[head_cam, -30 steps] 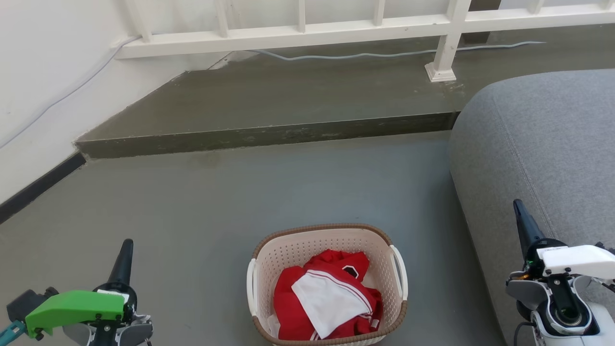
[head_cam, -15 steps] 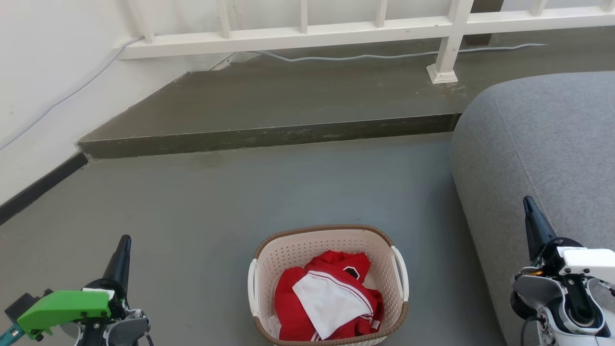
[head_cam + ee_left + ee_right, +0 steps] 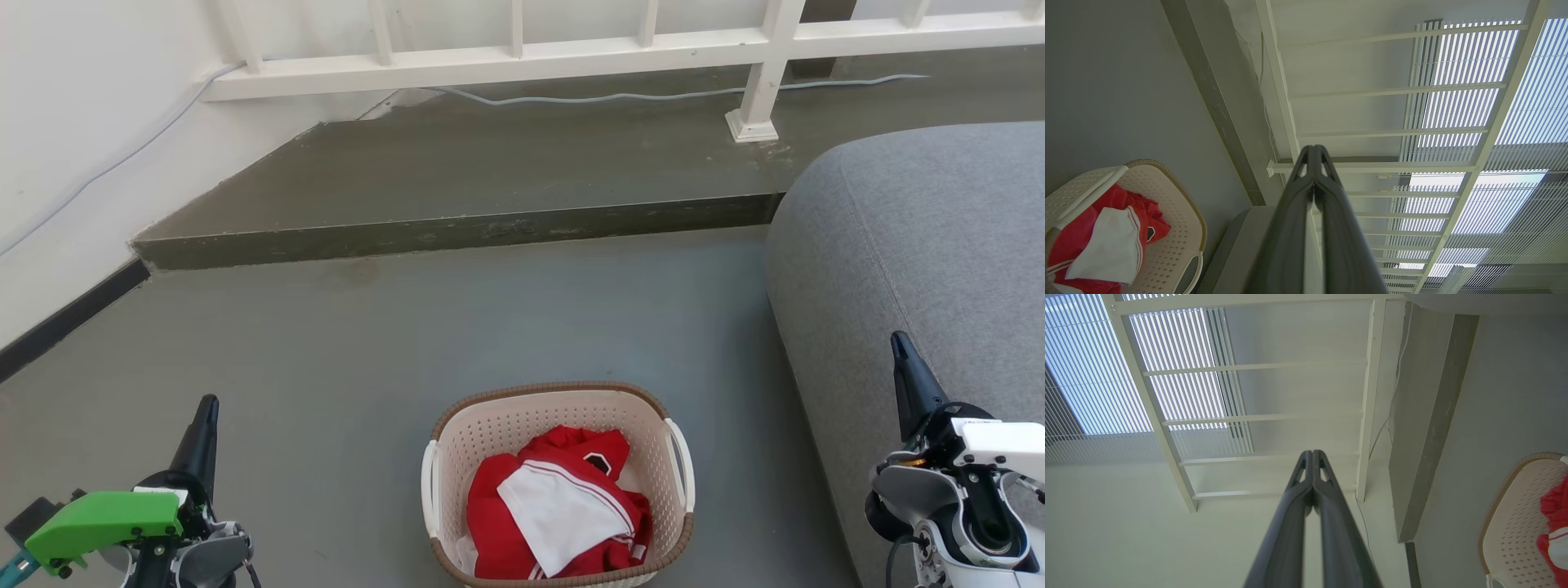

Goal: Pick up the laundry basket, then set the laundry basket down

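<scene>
Both closed — jaws meet in wrist views, seemingly one spike each from above — left gripper (image 3: 1314, 149) and right gripper (image 3: 1312, 453) flank the laundry basket (image 3: 490, 433), right drifted outward.

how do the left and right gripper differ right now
The left gripper carries a green cover; the right gripper a white cover. The left gripper shows against the floor, the right gripper against the grey sofa. Both are shut, empty, and apart from the laundry basket.
</scene>
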You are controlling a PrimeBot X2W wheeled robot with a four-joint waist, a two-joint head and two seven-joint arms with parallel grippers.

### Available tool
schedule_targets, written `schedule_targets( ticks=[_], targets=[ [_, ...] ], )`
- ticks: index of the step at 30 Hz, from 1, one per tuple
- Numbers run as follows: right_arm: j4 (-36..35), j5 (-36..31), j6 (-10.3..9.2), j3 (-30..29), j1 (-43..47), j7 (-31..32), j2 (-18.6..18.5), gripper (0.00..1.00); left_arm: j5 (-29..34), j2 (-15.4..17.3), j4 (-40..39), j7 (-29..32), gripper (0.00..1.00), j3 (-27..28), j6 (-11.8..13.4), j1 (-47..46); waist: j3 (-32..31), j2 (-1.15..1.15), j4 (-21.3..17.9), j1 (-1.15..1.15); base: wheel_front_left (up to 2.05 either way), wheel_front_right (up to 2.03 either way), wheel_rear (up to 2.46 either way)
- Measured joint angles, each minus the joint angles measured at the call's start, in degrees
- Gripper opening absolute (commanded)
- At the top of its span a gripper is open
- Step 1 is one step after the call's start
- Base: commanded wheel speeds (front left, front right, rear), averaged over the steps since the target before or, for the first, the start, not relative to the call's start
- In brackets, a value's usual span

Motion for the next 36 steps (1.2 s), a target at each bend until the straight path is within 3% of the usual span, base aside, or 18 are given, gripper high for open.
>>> schedule_targets(
  ticks=[36],
  targets=[
    [-0.16, 0.00, 0.08, -0.02, -0.01, 0.01, 0.01, 0.00, 0.00, 0.00, -0.03, 0.00, 0.00, -0.01, 0.00, 0.00, 0.01, 0.00, 0.00, 0.00, 0.00, 0.00, 0.00]
  ],
)
